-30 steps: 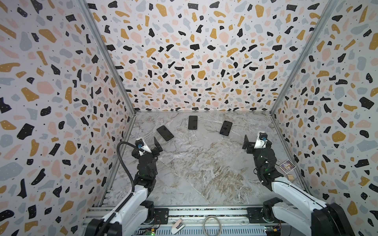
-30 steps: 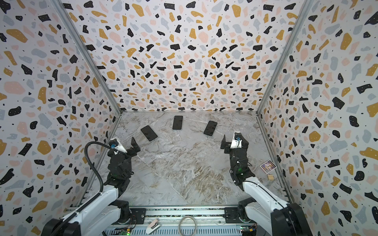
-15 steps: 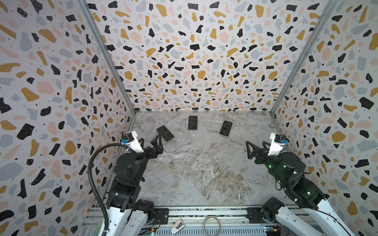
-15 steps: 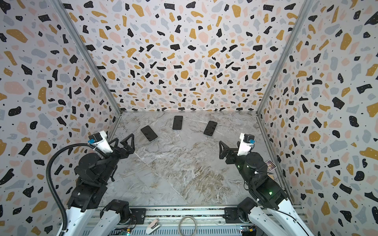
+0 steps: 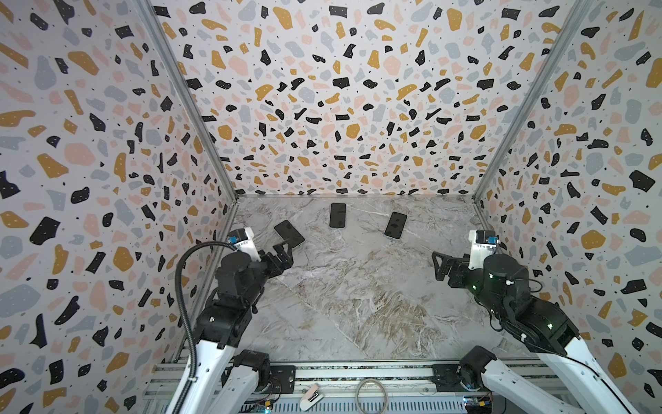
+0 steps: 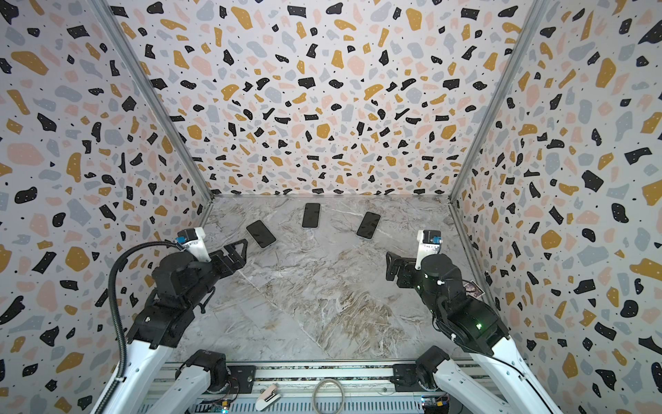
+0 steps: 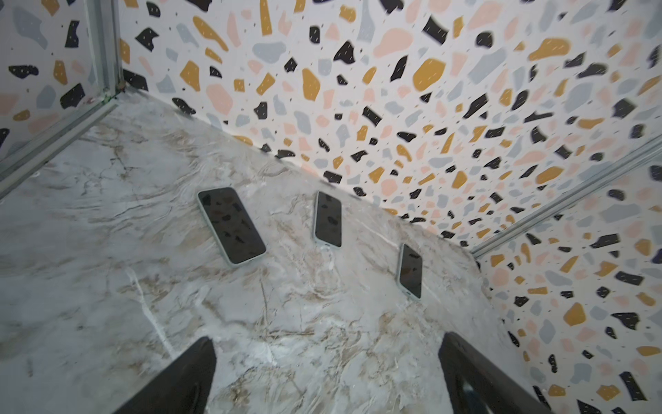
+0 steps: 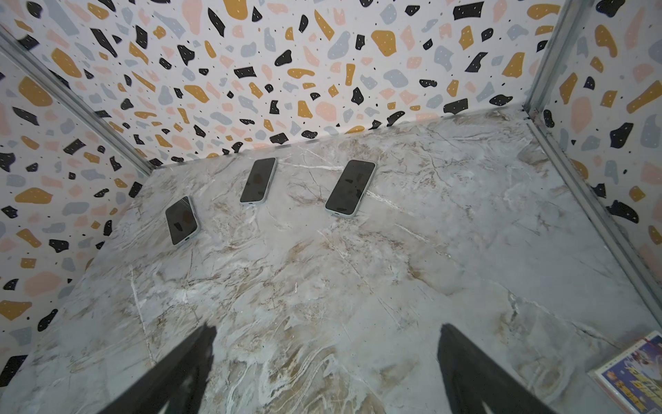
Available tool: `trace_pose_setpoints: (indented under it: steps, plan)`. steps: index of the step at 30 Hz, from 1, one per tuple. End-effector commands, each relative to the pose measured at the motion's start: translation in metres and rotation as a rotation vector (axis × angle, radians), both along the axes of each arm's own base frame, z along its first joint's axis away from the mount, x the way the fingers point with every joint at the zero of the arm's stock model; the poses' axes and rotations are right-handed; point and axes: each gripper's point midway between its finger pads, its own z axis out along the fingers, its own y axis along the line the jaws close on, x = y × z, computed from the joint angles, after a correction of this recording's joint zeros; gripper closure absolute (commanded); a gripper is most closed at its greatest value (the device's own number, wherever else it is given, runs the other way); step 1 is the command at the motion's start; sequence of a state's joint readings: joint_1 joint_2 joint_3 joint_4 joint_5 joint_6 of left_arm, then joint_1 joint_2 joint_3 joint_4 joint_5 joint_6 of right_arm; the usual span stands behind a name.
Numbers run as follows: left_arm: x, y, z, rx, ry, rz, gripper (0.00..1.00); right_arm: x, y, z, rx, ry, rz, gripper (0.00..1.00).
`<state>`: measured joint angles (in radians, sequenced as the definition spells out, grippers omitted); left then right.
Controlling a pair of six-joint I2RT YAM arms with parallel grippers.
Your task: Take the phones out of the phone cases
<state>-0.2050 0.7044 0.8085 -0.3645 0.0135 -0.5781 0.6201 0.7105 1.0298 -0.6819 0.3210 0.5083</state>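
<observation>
Three dark-screened phones, each in a pale phone case, lie face up along the back of the marble table: left phone [image 5: 289, 233] [image 7: 231, 225], middle phone [image 5: 337, 215] [image 8: 258, 181], right phone [image 5: 396, 225] [image 8: 351, 188]. My left gripper [image 5: 283, 254] [image 7: 326, 342] hovers open just in front of the left phone, with nothing between its fingers. At the right side my right gripper [image 5: 437, 266] [image 8: 326, 331] is also open and empty, well short of the right phone and raised above the table.
Patterned walls close the table [image 5: 358, 304] on three sides. A small printed card [image 6: 473, 288] [image 8: 634, 372] lies by the right wall. On the front rail sit a cable loop [image 5: 372, 394] and a small white object [image 5: 310, 392].
Both arms have risen from a low folded pose, and the grippers now sit higher over the table. The jaws stayed open. The phones have not moved.
</observation>
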Motion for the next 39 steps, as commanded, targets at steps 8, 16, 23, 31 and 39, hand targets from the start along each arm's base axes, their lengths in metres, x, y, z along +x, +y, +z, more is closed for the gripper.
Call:
trace_pose_setpoints:
  steps: [8,16,23,31,39]
  plan:
    - [0.03,-0.029,-0.028,0.295,0.104,-0.022,0.0,0.06,0.039,-0.025,-0.066,0.221,0.04,0.01]
    - [0.03,-0.044,-0.052,0.357,0.124,-0.072,0.0,0.137,0.049,-0.06,0.005,0.401,0.062,0.01]
    - [0.016,-0.04,-0.047,0.375,0.091,-0.091,0.0,0.188,0.065,-0.103,0.007,0.532,0.055,0.01]
    - [0.008,-0.035,-0.054,0.405,0.103,-0.095,0.0,0.233,0.079,-0.147,0.007,0.626,-0.014,0.01]
    - [0.005,-0.035,-0.053,0.395,0.097,-0.098,0.0,0.262,0.082,-0.186,-0.032,0.639,-0.138,0.01]
